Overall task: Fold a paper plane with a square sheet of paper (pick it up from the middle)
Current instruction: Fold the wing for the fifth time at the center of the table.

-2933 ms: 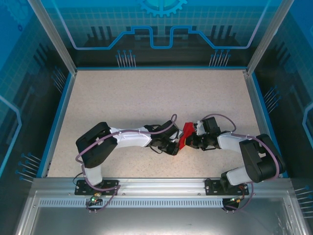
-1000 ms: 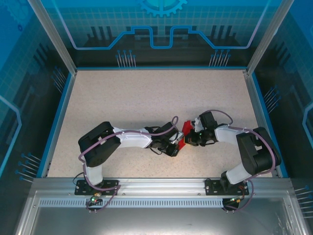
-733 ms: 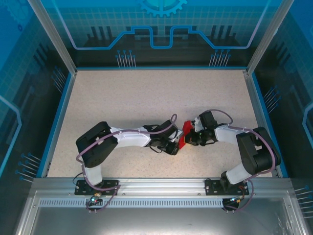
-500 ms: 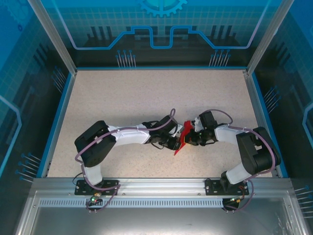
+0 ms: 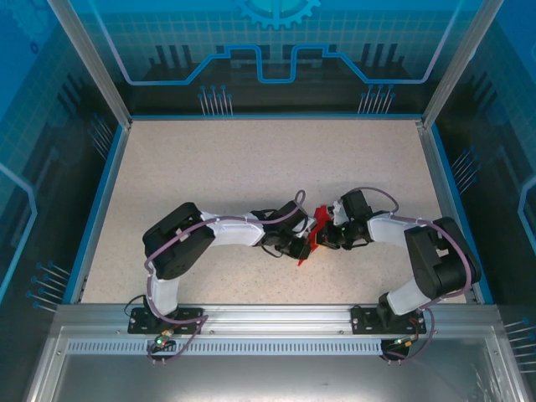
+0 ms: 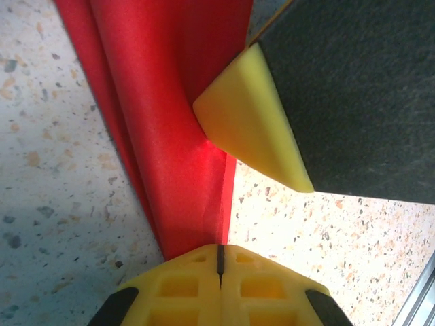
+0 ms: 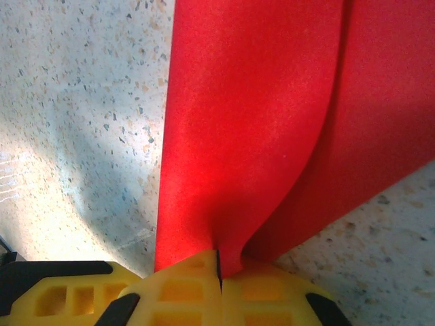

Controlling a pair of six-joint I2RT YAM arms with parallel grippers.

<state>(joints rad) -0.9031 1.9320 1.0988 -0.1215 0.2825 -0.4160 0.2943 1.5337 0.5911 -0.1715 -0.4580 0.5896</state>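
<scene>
The left tool point(image 6: 219, 257) and right tool point(image 7: 219, 272) are both pinching the half-folded red paper point(image 7: 251, 122) mid-crease; next it's probably needing pressing flat on the surface point(image 5: 251, 167).

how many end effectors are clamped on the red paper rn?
2. The left end effector pinches the paper from the left, the right end effector from the right.

Left claw point(image 5: 300, 246) and right claw point(image 5: 323, 239) are both clamped tight, facing each other closely.
</scene>
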